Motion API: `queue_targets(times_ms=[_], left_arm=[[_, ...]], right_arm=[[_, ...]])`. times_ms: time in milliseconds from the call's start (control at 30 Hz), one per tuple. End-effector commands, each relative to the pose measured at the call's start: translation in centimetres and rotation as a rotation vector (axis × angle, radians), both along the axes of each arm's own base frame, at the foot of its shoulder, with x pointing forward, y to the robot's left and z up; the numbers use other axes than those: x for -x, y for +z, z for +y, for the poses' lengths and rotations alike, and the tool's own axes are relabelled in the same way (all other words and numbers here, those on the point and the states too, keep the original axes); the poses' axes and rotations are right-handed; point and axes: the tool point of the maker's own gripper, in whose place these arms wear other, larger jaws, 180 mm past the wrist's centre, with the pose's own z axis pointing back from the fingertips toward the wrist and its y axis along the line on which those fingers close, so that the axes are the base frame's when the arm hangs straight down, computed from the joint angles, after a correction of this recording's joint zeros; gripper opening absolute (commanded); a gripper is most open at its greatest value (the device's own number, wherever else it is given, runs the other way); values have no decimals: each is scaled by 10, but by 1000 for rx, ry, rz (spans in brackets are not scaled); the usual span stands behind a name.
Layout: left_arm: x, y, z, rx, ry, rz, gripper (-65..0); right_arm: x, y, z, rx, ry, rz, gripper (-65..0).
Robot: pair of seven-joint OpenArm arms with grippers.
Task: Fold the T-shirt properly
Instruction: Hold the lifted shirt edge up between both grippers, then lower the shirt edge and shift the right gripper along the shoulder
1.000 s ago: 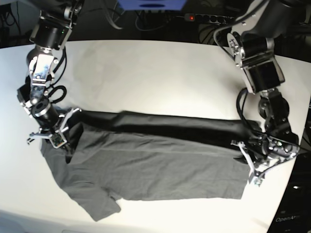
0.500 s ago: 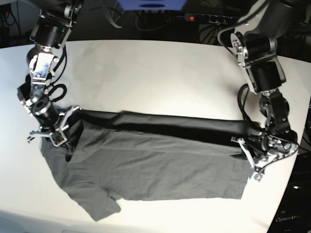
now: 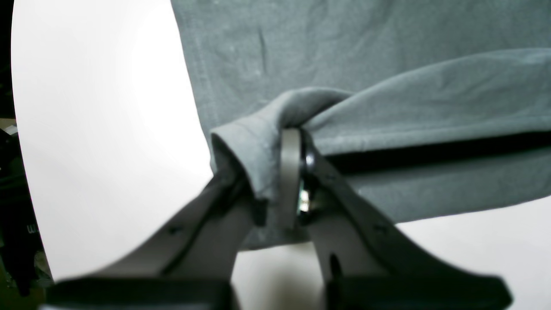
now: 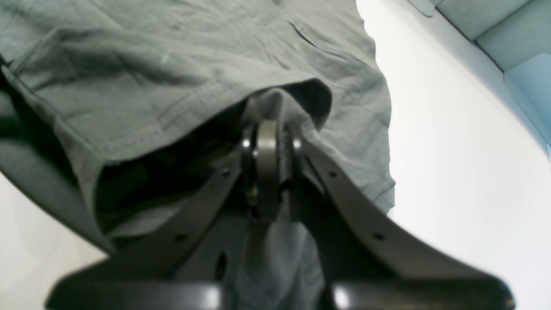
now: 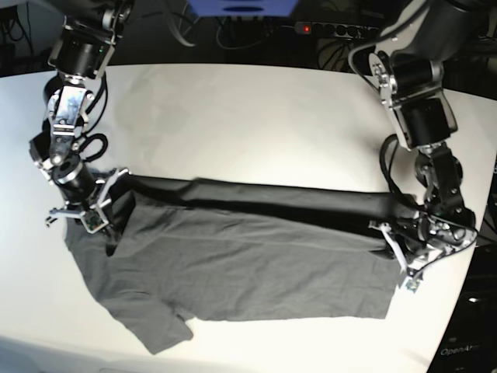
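**Both grippers clamped on the T-shirt's far edge**

The dark grey T-shirt point(image 5: 233, 268) lies spread across the white table point(image 5: 248, 124), one sleeve pointing toward the near edge. Its far edge is raised into a long dark fold running between the two arms. The left gripper point(image 3: 297, 172) is closed on a bunched corner of fabric at the hem end. The right gripper point(image 4: 267, 163) pinches the cloth at the sleeve end, fabric draped over its fingers point(image 4: 344, 202).

base overhead, wrist views close, sharing T-shirt point(image 5: 248, 268)
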Motion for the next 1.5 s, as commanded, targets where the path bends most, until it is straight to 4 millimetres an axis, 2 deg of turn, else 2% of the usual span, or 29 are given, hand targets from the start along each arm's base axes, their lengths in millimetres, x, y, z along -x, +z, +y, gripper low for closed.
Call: queue_targets(times_ms=[0, 167, 233, 400, 467, 600, 667, 867, 933, 1100, 1167, 1267, 1367, 1400, 1467], left_arm=[[-15, 22, 3, 0, 3, -70, -611], [-15, 21, 4, -3, 5, -66, -594], [-14, 21, 4, -2, 4, -66, -531], [-14, 22, 4, -2, 3, -72, -302], [-14, 22, 4, 1, 4, -74, -245], [-10, 17, 3, 2, 4, -65, -238], [-9, 17, 3, 2, 4, -64, -238], [-9, 16, 3, 3, 4, -59, -240], [-2, 7, 2, 4, 3, -39, -240], [2, 2, 0, 8, 2, -30, -244], [2, 2, 0, 8, 2, -30, -287], [3, 1, 1, 6, 3, -22, -432], [4, 1, 1, 5, 4, -19, -588], [4, 1, 0, 6, 2, -18, -622], [3, 1, -2, 6, -2, -18, -619]], right_arm=[[-11, 21, -5, 0, 0, -71, -643], [-11, 21, -4, 0, 2, -71, -643], [-12, 23, -4, 0, 2, -74, -637], [-12, 23, -4, 0, 2, -74, -628], [-12, 23, -4, 0, 2, -74, -583], [-12, 23, -6, 0, -3, -75, -492], [-12, 23, -6, 0, -5, -75, -474], [-11, 21, -9, 7, -12, -66, -476], [-9, 19, -10, 7, -14, -60, -479], [-4, 19, -28, -5, -79, -62, -476], [-3, 17, -30, -8, -99, -51, -483], [-1, 18, -38, 4, -131, -42, -495], [9, 11, -39, 25, -136, -10, -601], [12, 12, -39, 34, -136, -7, -633], [17, 13, -39, 46, -134, -8, -637]])
